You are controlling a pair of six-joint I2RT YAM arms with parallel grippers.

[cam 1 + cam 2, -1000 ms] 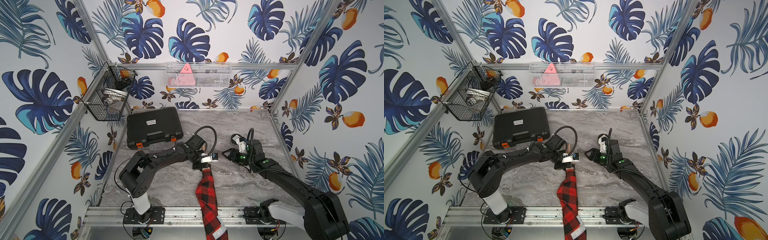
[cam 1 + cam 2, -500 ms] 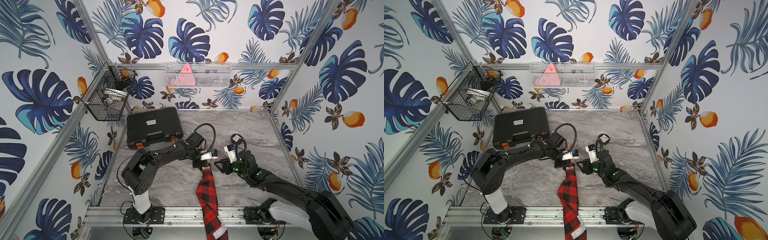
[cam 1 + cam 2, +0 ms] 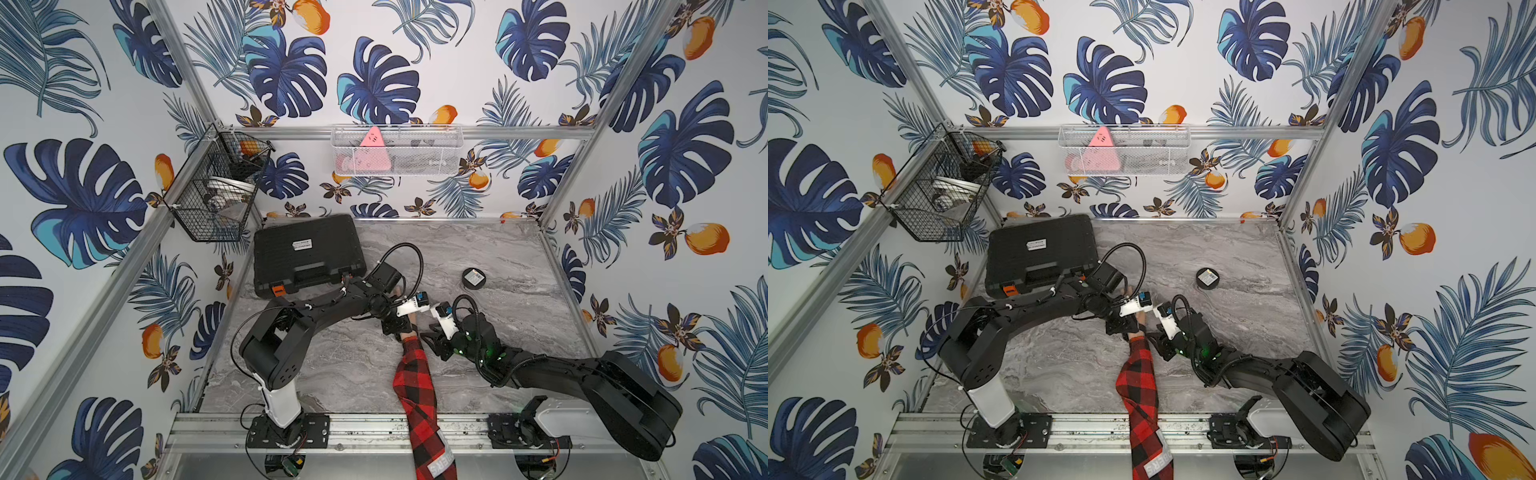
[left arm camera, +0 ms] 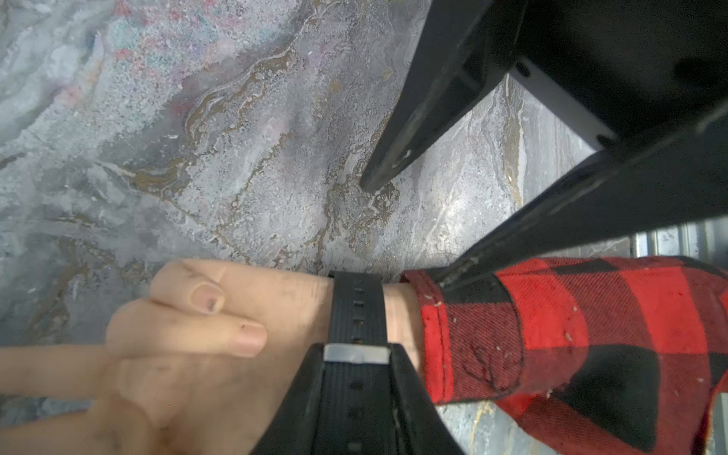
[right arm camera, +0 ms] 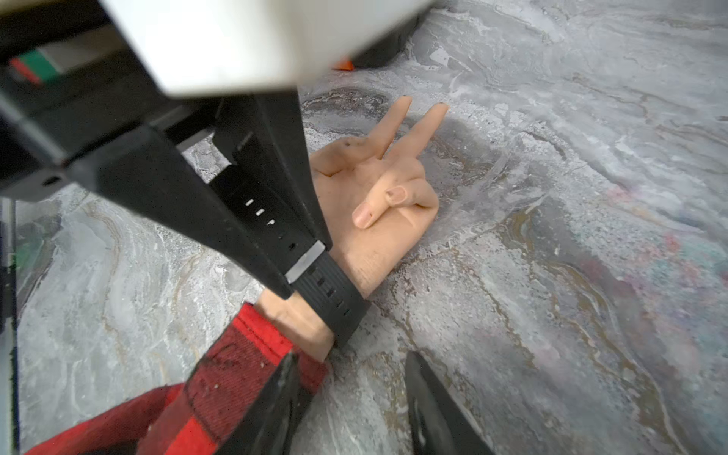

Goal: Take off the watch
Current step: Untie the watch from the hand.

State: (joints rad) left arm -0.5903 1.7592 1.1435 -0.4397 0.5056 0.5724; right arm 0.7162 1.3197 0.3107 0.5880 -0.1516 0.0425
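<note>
A grey marbled counter (image 3: 498, 257) fills the floor of the leaf-papered cell. At its far left corner lies a shut black case (image 3: 307, 253). A black wire basket (image 3: 212, 195) hangs on the left wall and a white one (image 3: 415, 153) on the back wall.

A red-and-black plaid sleeve (image 3: 415, 374) runs in from the near edge to mid-counter. From its cuff comes a dummy hand (image 5: 378, 189), lying palm up with two fingers stretched out and the others curled. A round black tin (image 3: 473, 277) stands well apart from it, toward the far right.

The watch (image 4: 356, 311) is on the dummy's wrist, between hand and cuff. Only its black ribbed strap with punched holes shows; the face is hidden.

The left end effector (image 4: 356, 354) is clenched on the watch strap, one finger along each edge, with its tips at a silvery bar across the band.

The right end effector (image 5: 350, 356) sits just beside the cuff with its fingers spread and grasping nothing. One tip hovers over the sleeve's edge and the other is over bare counter.

In both top views the two end effectors meet over the wrist.
</note>
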